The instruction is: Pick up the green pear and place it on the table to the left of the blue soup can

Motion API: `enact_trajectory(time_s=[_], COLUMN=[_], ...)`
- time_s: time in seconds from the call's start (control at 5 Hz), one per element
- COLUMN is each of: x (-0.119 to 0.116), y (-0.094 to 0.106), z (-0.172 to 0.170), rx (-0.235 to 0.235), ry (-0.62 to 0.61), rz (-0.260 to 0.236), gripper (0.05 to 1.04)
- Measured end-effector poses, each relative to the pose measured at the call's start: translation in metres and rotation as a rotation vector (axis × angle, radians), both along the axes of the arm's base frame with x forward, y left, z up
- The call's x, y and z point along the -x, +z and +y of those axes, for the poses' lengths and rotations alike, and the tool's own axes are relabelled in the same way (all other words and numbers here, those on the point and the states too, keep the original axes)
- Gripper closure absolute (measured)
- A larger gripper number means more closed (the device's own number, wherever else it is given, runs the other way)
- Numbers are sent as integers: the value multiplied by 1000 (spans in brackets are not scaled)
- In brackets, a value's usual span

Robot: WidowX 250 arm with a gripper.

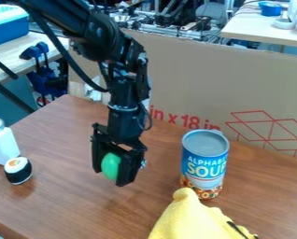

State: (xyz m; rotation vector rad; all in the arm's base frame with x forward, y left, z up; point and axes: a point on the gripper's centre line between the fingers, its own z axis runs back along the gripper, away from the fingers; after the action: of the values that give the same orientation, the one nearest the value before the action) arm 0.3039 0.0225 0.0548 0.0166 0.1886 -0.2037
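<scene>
The black gripper (115, 168) hangs over the middle of the wooden table, pointing down. Between its two fingers is a green rounded object (111, 166), and the fingers are closed against its sides. To the right of the gripper a blue soup can (204, 164) stands upright. A yellow plush toy (191, 218) lies in front of the can at the near edge of the view. On the left are a sushi roll toy (18, 170) and a white shaker with a grey cap (2, 143), the roll just in front of the shaker.
A cardboard panel (204, 84) with red print stands along the table's back edge. Behind it are a blue bin (7, 25), blue clamps (42, 70) and another table (266, 25). The brown table (76, 205) has bare surface left of the plush.
</scene>
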Motion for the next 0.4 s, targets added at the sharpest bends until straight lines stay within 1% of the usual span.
enact_trajectory(time_s=[0.2, 0.4], x=[-2, -6], y=[-26, -26], z=[-7, -7], rx=[16, 18], ry=[-59, -78], rz=[39, 17], gripper=[208, 208])
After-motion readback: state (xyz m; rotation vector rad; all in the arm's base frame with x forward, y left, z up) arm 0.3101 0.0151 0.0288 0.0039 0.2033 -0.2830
